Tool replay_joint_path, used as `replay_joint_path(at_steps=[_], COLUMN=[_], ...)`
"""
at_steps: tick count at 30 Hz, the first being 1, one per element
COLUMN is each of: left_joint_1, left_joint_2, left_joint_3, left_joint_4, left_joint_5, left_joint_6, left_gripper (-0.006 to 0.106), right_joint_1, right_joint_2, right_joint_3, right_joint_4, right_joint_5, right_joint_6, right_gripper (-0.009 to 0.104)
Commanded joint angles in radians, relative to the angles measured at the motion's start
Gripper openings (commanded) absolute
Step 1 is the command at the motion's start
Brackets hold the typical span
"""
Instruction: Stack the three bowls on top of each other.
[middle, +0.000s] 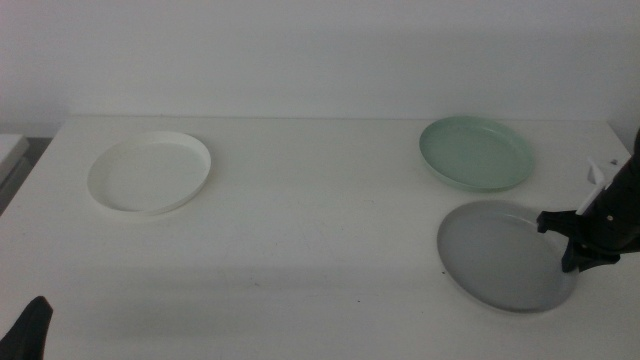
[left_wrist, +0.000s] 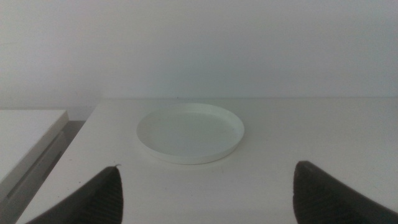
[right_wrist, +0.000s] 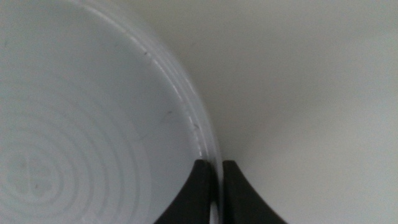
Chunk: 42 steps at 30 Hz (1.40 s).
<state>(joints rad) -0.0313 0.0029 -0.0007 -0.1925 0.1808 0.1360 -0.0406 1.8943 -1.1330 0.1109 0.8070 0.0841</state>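
Three shallow round bowls with low rims lie apart on the white bench (middle: 300, 230) — one white bowl (middle: 150, 172) at the left, one mint green bowl (middle: 476, 153) far right, one light grey bowl (middle: 500, 255) just in front of it. The right hand (middle: 572, 245) pinches the grey bowl's right rim, jaws nearly together. The left hand (middle: 30, 330) waits at the near-left corner — spread wide, empty.

A white surface (middle: 320, 250) spreads out under and ahead of the gripper, with a plain pale wall (middle: 320, 50) beyond it. A lower white ledge (left_wrist: 25, 134) sits beside the surface, off to the gripper's side.
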Motion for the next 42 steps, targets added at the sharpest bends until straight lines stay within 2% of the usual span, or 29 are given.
replay_joint_path(at_steps=[1, 6, 10, 21, 28, 42], left_joint_1=[-0.009, -0.009, -0.009, -0.009, -0.009, -0.009], left_joint_2=[-0.003, -0.003, -0.003, -0.003, -0.003, -0.003], left_joint_3=[0.001, 0.001, 0.001, 0.001, 0.001, 0.001], left_joint_4=[0.001, 0.001, 0.001, 0.001, 0.001, 0.001], left_joint_5=[-0.013, -0.013, -0.013, -0.013, -0.013, -0.013], left_joint_6=[-0.006, -0.006, -0.006, -0.006, -0.006, -0.006], left_gripper=[0.094, 0.094, 0.094, 0.094, 0.094, 0.094], right_joint_1=[0.029, 0.13, 0.224, 0.438, 0.45, 0.45], right_joint_2=[-0.014, -0.096, -0.104, 0.125, 0.23, 0.288], right_joint_3=[0.005, -0.014, -0.116, -0.462, -0.599, -0.609], right_joint_4=[-0.03, -0.014, 0.055, 0.158, 0.184, 0.178], right_joint_5=[0.041, 0.069, 0.119, 0.176, 0.208, 0.196], right_joint_6=[-0.002, 0.024, 0.024, 0.024, 0.024, 0.024], right_gripper=[-0.001, -0.001, -0.001, -0.001, -0.001, -0.001])
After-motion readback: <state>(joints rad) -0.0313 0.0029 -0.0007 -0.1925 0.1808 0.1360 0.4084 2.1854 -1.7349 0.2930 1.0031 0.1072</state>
